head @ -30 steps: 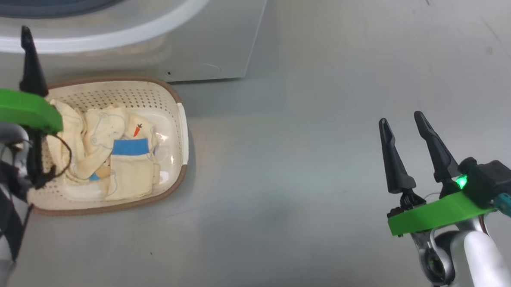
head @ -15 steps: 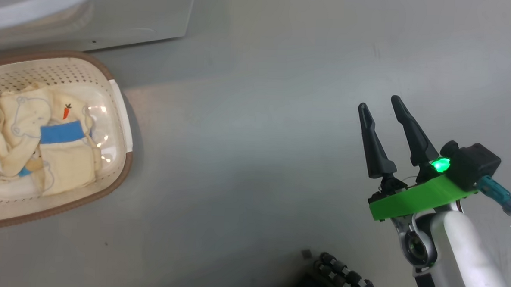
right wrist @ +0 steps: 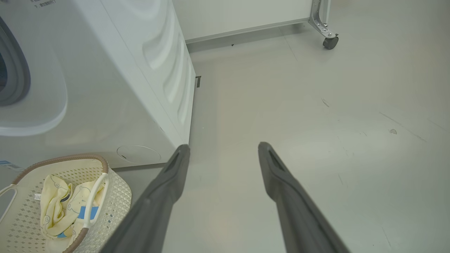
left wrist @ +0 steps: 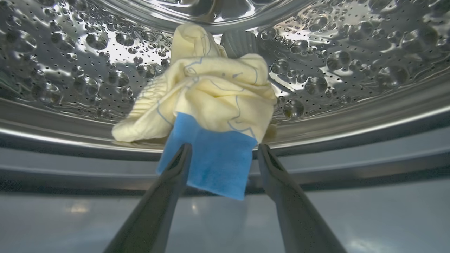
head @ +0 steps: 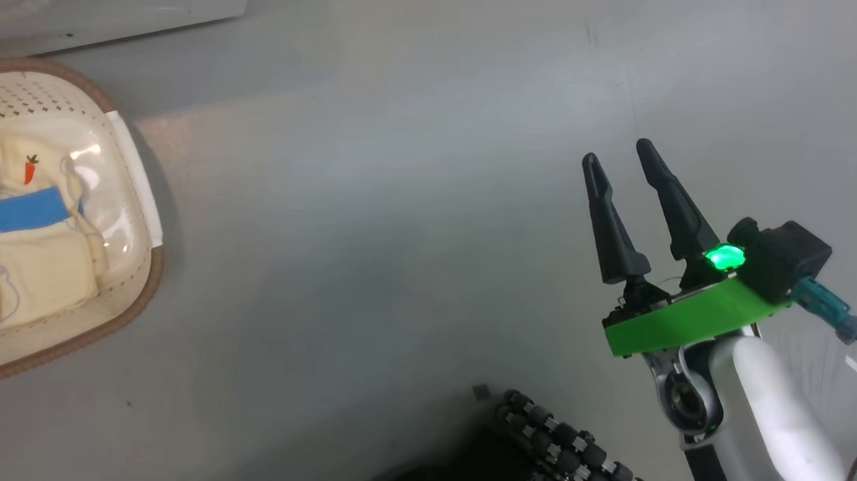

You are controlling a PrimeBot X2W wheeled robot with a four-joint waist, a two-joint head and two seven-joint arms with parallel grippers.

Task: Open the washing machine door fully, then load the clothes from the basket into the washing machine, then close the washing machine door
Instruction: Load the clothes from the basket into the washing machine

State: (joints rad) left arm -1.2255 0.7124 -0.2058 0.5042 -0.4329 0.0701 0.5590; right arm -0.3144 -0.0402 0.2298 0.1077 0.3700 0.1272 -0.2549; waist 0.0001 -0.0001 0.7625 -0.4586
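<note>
The left gripper [left wrist: 225, 147] is at the mouth of the washer [right wrist: 116, 88], its two fingers spread wide. A garment [left wrist: 218, 95], cream-yellow with thin blue lines, lies bunched on the near lip of the steel drum [left wrist: 351, 52]. Its blue band hangs down over the lip toward the grey seal [left wrist: 369, 168], between the fingertips. Whether either finger touches the cloth cannot be told. A grey ribbed paddle [left wrist: 239, 42] stands just behind the garment.

In the head view the basket [head: 153, 275] sits at the far left, cut off by the edge. It is on the floor [head: 401, 196], just in front of the washer's lower right corner. The clothes [head: 37, 267] lie inside it: folded cream pieces, one with a blue band and a small orange carrot mark. They sit toward the basket's left, and the glossy bottom shows at its right end. In the right wrist view a white handle [right wrist: 92, 196] arches across them.

Further right, at the near edge, is the robot's dark base [head: 571, 456] with its rows of small rollers.

The right gripper [head: 618, 152] hangs well to the right of the basket over open floor. Its fingers are spread apart and point away from the robot, and a green light glows on its mount. Far beyond the washer, a caster [right wrist: 330, 41] stands under a white cabinet.
</note>
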